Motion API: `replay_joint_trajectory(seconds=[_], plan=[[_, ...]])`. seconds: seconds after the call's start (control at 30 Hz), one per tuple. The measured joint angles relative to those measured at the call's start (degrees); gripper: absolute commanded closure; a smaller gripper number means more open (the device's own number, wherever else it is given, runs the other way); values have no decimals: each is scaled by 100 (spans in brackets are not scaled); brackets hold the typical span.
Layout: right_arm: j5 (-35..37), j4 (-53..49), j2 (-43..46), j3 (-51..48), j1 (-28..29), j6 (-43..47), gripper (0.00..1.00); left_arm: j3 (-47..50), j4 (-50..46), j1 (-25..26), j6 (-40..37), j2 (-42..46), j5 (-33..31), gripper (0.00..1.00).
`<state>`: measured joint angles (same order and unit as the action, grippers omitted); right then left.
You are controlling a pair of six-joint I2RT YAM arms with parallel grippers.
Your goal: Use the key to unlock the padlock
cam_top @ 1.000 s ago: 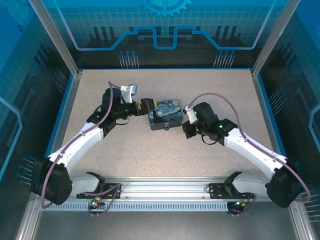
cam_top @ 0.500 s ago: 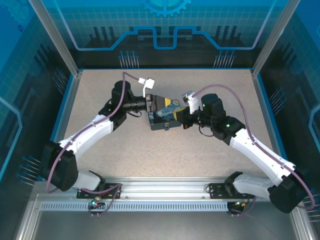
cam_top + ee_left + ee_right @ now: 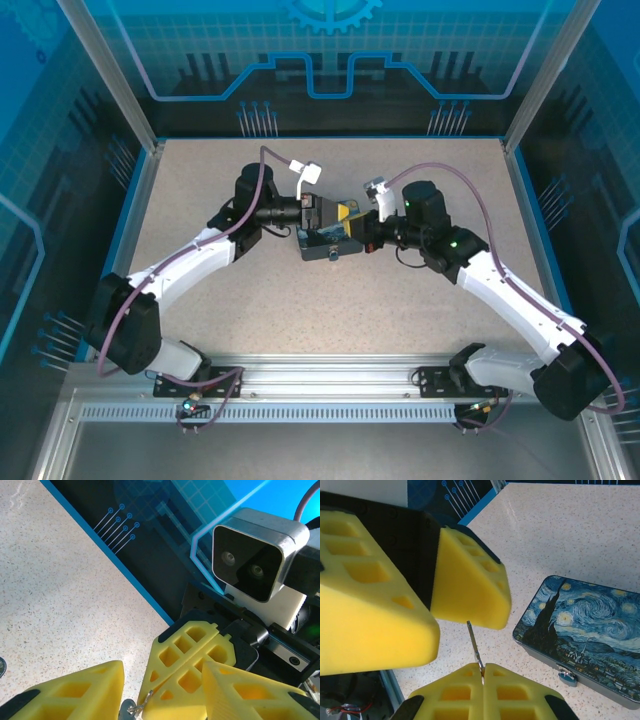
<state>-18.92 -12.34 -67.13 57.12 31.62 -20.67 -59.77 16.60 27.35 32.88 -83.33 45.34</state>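
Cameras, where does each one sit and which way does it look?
Top external: above and behind, looking down on the table; left arm and right arm show.
Left wrist: on the left arm, looking across the table; left jaws apart, right jaws ahead.
Right wrist: on the right arm, looking down at painted box and padlock; right jaws shut on key.
Top and right wrist share the box.

Speckled beige table, blue patterned walls, aluminium posts
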Motion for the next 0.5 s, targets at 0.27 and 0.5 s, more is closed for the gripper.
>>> replay_joint_trajectory(seconds=[0.27,0.5], plan=[[-157,144,0,-2,-133,-234,100,0,-48,4,-52,0,0,74],[-291,258,0,-7,-186,-398,100,-4,-114,-4,-170,0,-33,90]])
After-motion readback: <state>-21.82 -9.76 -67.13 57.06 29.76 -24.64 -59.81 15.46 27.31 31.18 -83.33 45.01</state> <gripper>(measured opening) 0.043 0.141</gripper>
